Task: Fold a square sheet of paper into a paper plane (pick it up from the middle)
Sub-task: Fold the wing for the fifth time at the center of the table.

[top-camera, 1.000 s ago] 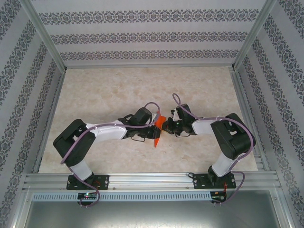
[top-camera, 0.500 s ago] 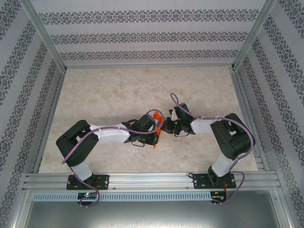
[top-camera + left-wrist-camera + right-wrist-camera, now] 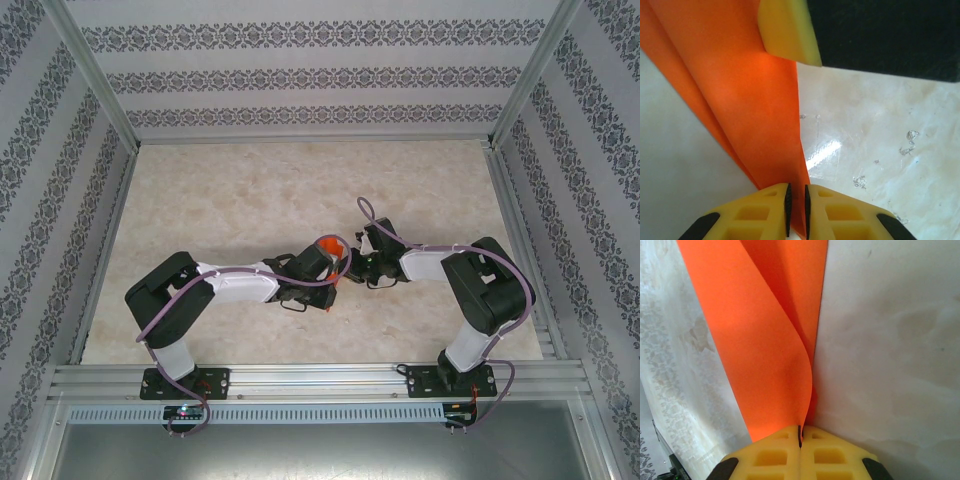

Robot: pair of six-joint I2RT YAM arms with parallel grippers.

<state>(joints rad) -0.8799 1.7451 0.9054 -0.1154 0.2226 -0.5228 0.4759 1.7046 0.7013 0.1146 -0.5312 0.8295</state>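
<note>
Orange paper (image 3: 755,100) between left gripper (image 3: 796,200), right gripper (image 3: 800,432), above marbled table (image 3: 880,150)

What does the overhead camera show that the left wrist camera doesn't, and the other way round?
Overhead: the whole left arm and right arm, bent toward each other over the table, with patterned walls around. Left wrist: a close-up of the left jaws slightly open around the orange paper at its narrow end, a second yellow pad at its far end, and scuffs on the glossy surface. Shared: that paper, between the arms, and the pale tabletop.

left end effector (image 3: 796,205) part open, right (image 3: 800,437) pinched
</note>
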